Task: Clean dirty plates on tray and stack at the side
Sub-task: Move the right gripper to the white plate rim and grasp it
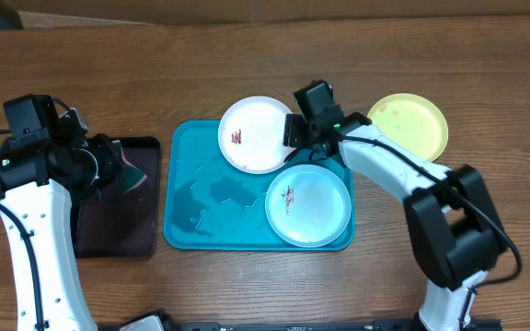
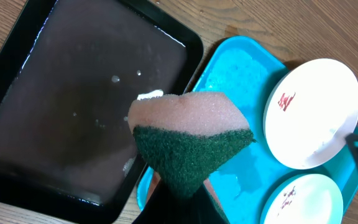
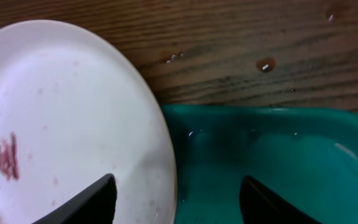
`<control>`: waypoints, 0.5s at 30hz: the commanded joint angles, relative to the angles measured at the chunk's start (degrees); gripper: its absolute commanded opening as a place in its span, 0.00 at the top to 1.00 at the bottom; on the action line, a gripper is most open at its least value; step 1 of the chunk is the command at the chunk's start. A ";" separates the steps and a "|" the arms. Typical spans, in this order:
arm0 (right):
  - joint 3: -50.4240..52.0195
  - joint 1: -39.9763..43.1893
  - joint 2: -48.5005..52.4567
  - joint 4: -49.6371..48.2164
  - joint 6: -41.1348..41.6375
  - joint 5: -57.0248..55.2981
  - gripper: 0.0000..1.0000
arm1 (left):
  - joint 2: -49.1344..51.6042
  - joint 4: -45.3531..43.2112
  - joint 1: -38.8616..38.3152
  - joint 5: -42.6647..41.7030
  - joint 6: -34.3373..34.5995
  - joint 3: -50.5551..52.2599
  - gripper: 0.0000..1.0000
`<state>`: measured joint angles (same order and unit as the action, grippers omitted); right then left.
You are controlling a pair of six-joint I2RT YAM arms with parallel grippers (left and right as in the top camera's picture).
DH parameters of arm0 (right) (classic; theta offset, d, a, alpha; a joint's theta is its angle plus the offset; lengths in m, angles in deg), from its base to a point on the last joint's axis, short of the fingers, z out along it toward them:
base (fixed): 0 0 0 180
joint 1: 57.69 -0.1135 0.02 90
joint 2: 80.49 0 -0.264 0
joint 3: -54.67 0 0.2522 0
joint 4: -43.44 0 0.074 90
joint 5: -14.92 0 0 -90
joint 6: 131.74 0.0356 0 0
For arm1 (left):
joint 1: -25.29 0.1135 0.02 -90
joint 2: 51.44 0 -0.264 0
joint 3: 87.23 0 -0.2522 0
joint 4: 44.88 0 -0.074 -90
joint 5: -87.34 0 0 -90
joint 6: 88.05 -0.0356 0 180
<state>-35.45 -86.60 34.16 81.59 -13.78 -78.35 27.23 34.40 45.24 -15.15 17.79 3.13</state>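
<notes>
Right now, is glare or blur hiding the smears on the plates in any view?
Overhead: evenly lit, smears readable on the white plate and blue-rimmed plate; wet patches darken the turquoise tray. Left wrist: the sponge blocks the foreground, glints dot the black tray. Right wrist: the right gripper shows as dark blur, the white plate's smear is clear.

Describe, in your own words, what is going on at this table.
The left gripper is shut on a pink foam sponge with a green scouring side, held above the narrow black plastic tray. The right gripper is open, its jaws astride the rim of the round white plastic plate, which lies red-smeared on the large turquoise plastic tray beside the smeared pale-blue-rimmed plate. The yellow-green plate sits on the wooden table, right of the turquoise tray.
</notes>
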 commanded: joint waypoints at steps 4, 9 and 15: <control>0.17 -0.02 3.06 -2.01 0.59 0.22 0.52 | 0.09 -0.22 -0.15 -1.07 -1.73 0.04 0.96; 0.15 -0.02 3.04 -2.01 0.59 1.46 0.77 | 0.09 -0.35 -0.15 -1.07 -1.73 0.04 0.96; -1.31 -0.13 3.02 -0.55 0.55 7.54 0.93 | 0.09 -0.70 -0.74 -1.11 -1.75 0.09 0.96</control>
<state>-35.49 -86.60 37.22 80.71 -13.25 -74.37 27.23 33.96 45.15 -15.15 17.74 3.13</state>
